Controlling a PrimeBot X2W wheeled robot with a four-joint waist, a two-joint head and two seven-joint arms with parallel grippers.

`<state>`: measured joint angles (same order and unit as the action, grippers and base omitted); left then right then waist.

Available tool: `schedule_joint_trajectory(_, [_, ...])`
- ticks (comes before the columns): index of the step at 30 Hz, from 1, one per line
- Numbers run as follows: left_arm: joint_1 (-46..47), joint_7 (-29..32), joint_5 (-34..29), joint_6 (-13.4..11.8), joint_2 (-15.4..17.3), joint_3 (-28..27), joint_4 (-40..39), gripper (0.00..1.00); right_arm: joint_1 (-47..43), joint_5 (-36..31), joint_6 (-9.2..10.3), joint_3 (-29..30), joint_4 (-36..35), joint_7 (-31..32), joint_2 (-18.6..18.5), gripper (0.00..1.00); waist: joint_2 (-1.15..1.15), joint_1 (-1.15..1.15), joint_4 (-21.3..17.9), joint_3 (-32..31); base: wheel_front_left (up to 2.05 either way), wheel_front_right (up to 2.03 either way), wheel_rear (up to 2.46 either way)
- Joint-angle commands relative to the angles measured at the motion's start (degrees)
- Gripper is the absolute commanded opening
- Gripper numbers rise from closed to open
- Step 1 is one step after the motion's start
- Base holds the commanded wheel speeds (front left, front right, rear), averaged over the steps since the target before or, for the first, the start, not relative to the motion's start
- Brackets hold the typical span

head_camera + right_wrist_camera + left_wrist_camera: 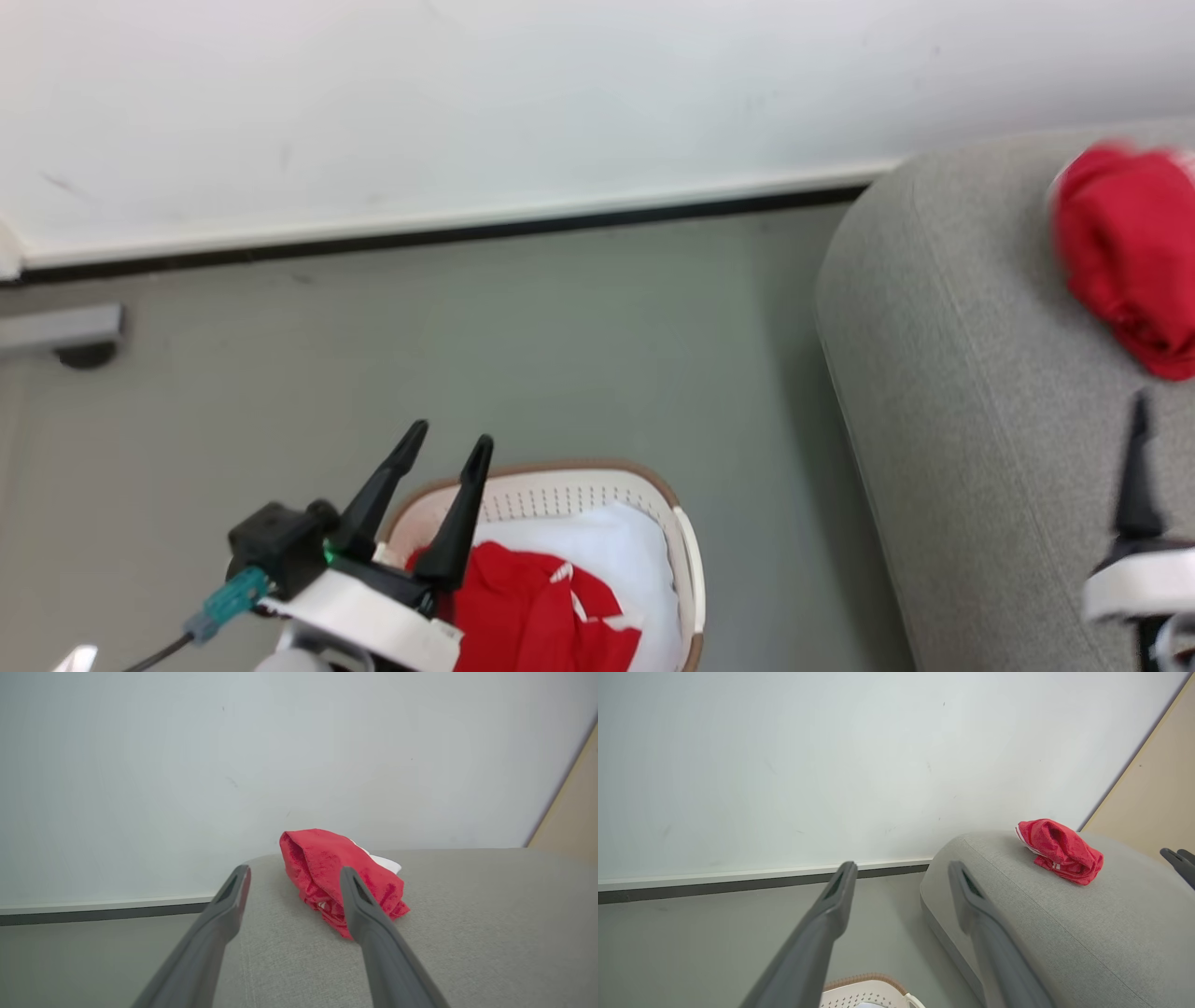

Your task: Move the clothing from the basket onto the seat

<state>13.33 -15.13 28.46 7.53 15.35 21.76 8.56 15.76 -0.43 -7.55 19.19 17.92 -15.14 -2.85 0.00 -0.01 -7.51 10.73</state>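
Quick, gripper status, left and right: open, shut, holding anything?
Left gripper: open, empty, by the basket.
Right gripper: open, empty; a red garment lies on the seat ahead of it.

Your head camera looks steeply down from above: floor (467,327), basket (579,495) low, seat (934,373) at right. Both wrist cameras sit lower, facing the wall (831,765). The right one is nearer the red garment (1059,851) all three share.
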Motion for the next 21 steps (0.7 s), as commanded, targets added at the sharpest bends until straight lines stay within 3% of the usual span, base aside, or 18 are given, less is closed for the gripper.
schedule_joint_trajectory(1, [-1.89, -0.03, -1.68, -0.11, -0.58, -1.56, 0.33, 1.00, -3.09, 1.57, 0.13, -3.37, -1.71, 0.00, -0.11, 1.00, 0.00, 0.01, 0.75, -2.73, 0.00, 0.00, 0.00])
schedule_joint_trajectory(11, [-7.04, -0.03, -5.25, -0.09, -2.57, -5.83, 3.12, 1.00, -9.87, 5.49, 0.13, -13.88, -4.08, 0.00, -0.15, 1.00, 0.00, 0.01, 1.95, -7.51, 0.00, 0.00, 0.00])
schedule_joint_trajectory(21, [-10.73, -0.03, -7.59, -0.08, -4.13, -9.24, 5.07, 1.00, -13.09, 3.60, 0.13, -17.37, -2.08, 0.00, -0.13, 1.00, 0.00, 0.01, 4.13, -10.86, 0.00, 0.00, 0.00])
